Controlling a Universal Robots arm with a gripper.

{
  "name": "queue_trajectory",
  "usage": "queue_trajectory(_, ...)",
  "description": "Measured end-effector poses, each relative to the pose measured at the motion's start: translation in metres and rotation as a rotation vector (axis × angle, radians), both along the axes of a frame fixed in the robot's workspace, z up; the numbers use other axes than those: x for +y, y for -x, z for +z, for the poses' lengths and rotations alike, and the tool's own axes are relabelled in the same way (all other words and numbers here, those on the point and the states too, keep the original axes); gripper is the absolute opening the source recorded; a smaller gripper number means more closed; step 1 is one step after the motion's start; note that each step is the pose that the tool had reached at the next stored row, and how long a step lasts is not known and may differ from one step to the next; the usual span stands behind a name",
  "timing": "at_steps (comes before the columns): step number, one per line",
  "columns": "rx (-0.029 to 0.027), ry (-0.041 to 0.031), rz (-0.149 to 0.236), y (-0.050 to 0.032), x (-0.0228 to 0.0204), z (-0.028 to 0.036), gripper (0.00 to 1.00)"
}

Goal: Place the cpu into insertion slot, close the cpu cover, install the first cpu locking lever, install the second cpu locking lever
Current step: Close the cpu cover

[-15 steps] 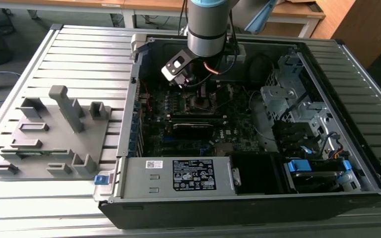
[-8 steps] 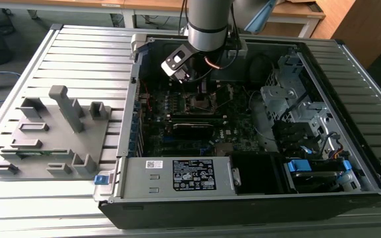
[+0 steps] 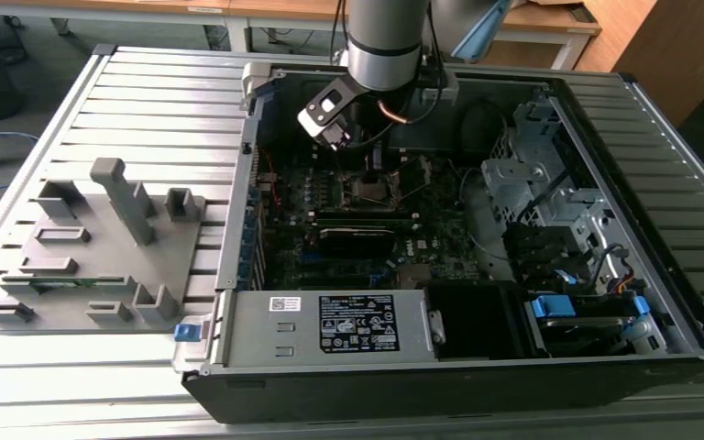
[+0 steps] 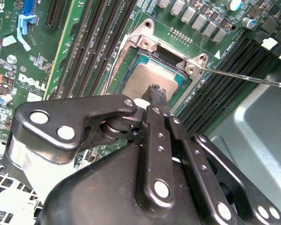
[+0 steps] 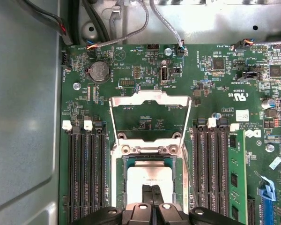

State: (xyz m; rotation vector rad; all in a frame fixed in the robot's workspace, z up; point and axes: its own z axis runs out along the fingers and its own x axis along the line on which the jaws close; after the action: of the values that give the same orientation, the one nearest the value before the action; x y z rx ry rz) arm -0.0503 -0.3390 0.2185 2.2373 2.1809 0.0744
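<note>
Your open computer case sits on the slatted tabletop, the arm reaching into its far middle. In the first wrist view the cpu cover stands swung open. The cpu lies in the insertion slot, and your gripper, clenched on nothing, touches its top.

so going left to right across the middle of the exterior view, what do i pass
grey moulded fixture → computer case's side wall → insertion slot → silver drive cage
</note>
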Motion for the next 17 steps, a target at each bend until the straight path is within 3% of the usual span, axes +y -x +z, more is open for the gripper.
queue_trajectory(17, 0.0000, 0.0000, 0.000, 0.0000, 0.0000, 0.0047, 0.11)
